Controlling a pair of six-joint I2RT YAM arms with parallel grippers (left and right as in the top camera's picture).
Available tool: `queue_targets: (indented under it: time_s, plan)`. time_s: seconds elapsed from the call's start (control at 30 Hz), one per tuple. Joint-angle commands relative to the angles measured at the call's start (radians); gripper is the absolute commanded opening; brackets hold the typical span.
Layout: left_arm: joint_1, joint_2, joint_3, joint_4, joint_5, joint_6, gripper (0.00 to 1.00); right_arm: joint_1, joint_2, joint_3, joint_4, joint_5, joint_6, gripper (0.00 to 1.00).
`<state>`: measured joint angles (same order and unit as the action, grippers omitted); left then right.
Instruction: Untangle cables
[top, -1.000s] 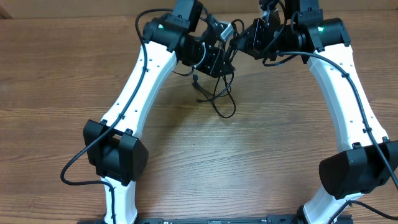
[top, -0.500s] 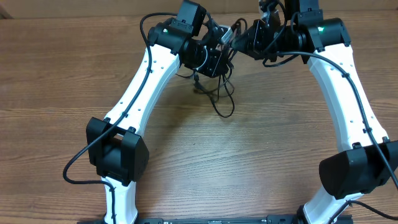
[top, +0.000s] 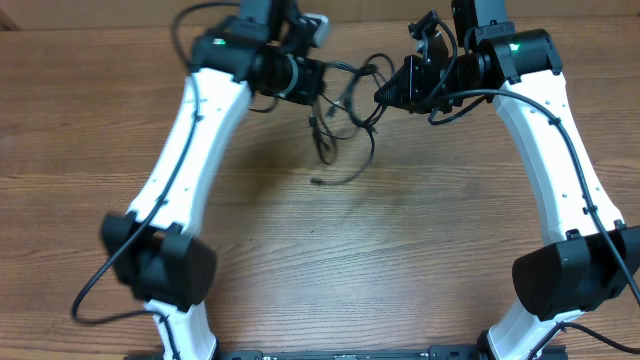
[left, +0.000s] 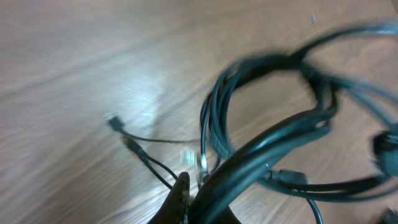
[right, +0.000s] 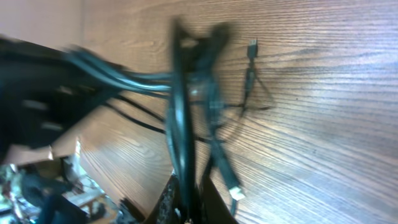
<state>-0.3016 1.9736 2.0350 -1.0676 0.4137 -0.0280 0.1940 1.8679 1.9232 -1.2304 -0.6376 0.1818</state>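
A bundle of thin black cables (top: 347, 128) hangs above the table's far middle, stretched between my two grippers, with loops dangling toward the wood. My left gripper (top: 320, 76) is shut on the bundle's left side. In the left wrist view the coil (left: 268, 93) runs out from the left gripper (left: 191, 190), and a small plug (left: 112, 121) trails below. My right gripper (top: 386, 94) is shut on the bundle's right side. In the right wrist view the strands (right: 180, 106) rise straight from the right gripper (right: 190, 190), and a light plug end (right: 237, 193) hangs beside it.
The wooden table (top: 330, 260) lies under both arms. The white left arm (top: 185, 140) and the white right arm (top: 560, 150) flank the middle, each with its own thicker black wire. A loose plug (right: 252, 45) hangs over the wood.
My left gripper has shut on the cables and swung left and toward the far edge, stretching the bundle out. The right gripper has stayed shut and almost still.
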Motion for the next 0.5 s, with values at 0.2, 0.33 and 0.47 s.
queue_targets:
  time_s: [0.2, 0.33, 0.47]
  plan:
    - [0.124, -0.204, 0.012, -0.112, -0.089, -0.029, 0.04, 0.027, -0.005, 0.0, -0.015, 0.228, -0.256, 0.04]
    - [0.148, -0.227, 0.012, -0.156, -0.061, -0.033, 0.04, 0.027, -0.005, 0.0, 0.027, 0.321, -0.109, 0.04]
    - [0.106, -0.226, 0.0, -0.221, 0.04, -0.032, 0.04, 0.042, -0.005, 0.0, 0.093, 0.194, -0.1, 0.04]
